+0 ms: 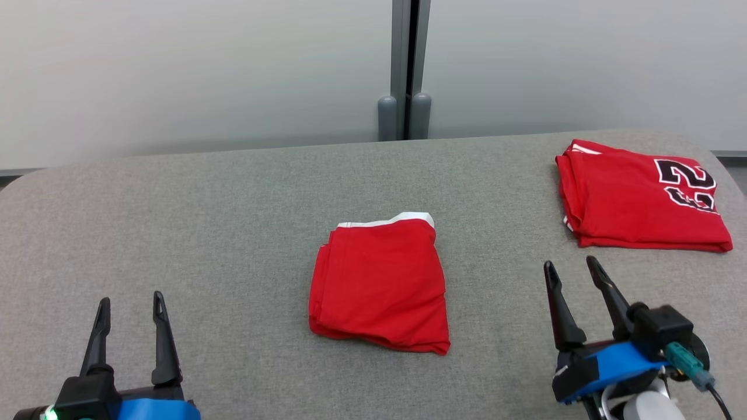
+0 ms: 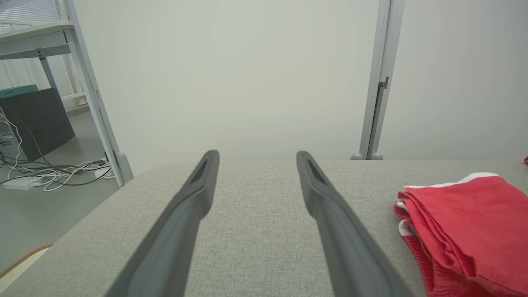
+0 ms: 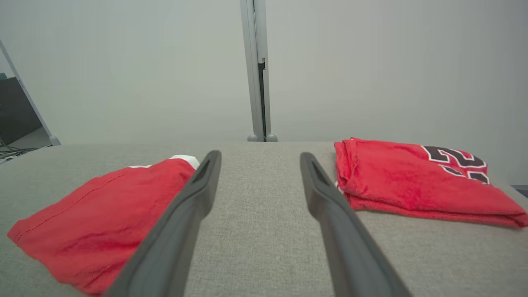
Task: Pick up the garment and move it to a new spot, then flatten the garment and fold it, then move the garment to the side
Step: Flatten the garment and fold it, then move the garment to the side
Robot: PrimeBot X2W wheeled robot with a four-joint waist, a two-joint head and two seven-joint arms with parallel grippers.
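Note:
A folded red garment [image 1: 380,284] with a white edge at its far side lies in the middle of the grey table; it also shows in the left wrist view [image 2: 470,231] and the right wrist view [image 3: 99,218]. My left gripper [image 1: 131,309] [image 2: 255,159] is at the lower left, open, well left of the garment. My right gripper [image 1: 572,267] [image 3: 260,159] is at the lower right, open and holding nothing, to the right of that garment.
A second folded red garment [image 1: 639,198] [image 3: 412,181] with black numbers lies at the table's far right corner. The grey fabric table [image 1: 233,221] has rounded corners. Behind it is a pale wall with a grey post [image 1: 408,70]. Cables and a desk [image 2: 37,37] are on the left.

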